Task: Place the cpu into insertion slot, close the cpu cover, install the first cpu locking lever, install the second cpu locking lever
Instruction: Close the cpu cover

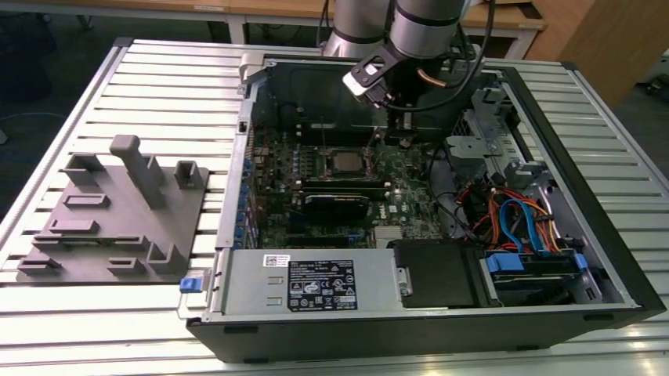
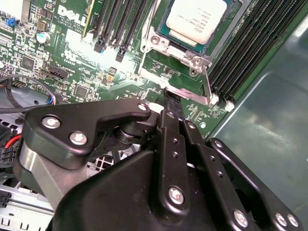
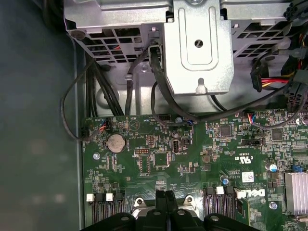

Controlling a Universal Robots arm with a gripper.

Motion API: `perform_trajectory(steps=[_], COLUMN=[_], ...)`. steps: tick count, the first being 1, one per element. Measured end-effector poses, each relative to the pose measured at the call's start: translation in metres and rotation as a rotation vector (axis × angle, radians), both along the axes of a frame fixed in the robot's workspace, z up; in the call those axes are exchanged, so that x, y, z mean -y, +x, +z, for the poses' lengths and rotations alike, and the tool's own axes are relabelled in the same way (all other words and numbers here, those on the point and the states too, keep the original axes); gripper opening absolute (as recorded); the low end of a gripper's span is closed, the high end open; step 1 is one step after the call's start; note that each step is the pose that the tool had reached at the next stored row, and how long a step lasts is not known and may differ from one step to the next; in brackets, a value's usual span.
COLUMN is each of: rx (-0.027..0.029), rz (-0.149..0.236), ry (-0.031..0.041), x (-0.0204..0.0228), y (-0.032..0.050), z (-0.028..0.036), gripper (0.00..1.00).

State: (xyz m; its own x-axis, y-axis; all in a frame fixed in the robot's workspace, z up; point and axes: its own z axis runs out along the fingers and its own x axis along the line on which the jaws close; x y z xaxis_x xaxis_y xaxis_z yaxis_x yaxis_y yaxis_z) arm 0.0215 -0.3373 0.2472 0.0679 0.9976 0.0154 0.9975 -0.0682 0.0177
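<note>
Exterior view: a black open-sided desktop computer case (image 1: pixel 418 338) lies on a pale slatted metal table (image 1: pixel 105 329), and the grey robot arm reaches into it from the far side
Gripper: the black two-fingered gripper (image 1: pixel 402 135) (image 2: pixel 171 102) (image 3: pixel 166 198) has its fingers pressed together with nothing seen between them; in the second wrist view its tip hovers low over the green motherboard (image 2: pixel 72 57), just beside the socket
Cpu: the small flat square chip with a silver-grey metal top (image 1: pixel 343 162) (image 2: pixel 197 19) sits in the insertion slot (image 1: pixel 326 163), a small square socket with a silvery rim near the middle of the board
Cpu cover: the thin square silver frame plate (image 2: pixel 159 39) appears to lie flat around the chip, so I judge it closed
Lever: a thin silver metal rod (image 2: pixel 207 84) runs along the socket's edge, its end near the gripper's tip; I cannot tell whether they touch or whether the rod is hooked down
Step in hand: judged to be locking-lever work, with the chip placed and covered
What the move calls for: judged, a steady, controlled push on a thin springy rod, keeping off the long black memory slots (image 2: pixel 240 53) just beside it
Case contents: the motherboard, a grey metal power supply box with a label (image 1: pixel 303 286), a silver metal drive cage (image 3: pixel 197 43), and blue and orange cables (image 1: pixel 518 219)
Beside the case: a grey moulded fixture tray with upright blocks (image 1: pixel 105 235), well apart from the gripper
</note>
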Motion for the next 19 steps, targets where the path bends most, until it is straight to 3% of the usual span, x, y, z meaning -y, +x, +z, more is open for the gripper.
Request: perform_trajectory(steps=[19], rx=[0.0], rz=[0.0], ry=[0.0], x=[0.0], y=[-0.0077], z=[0.0], gripper=[0.1])
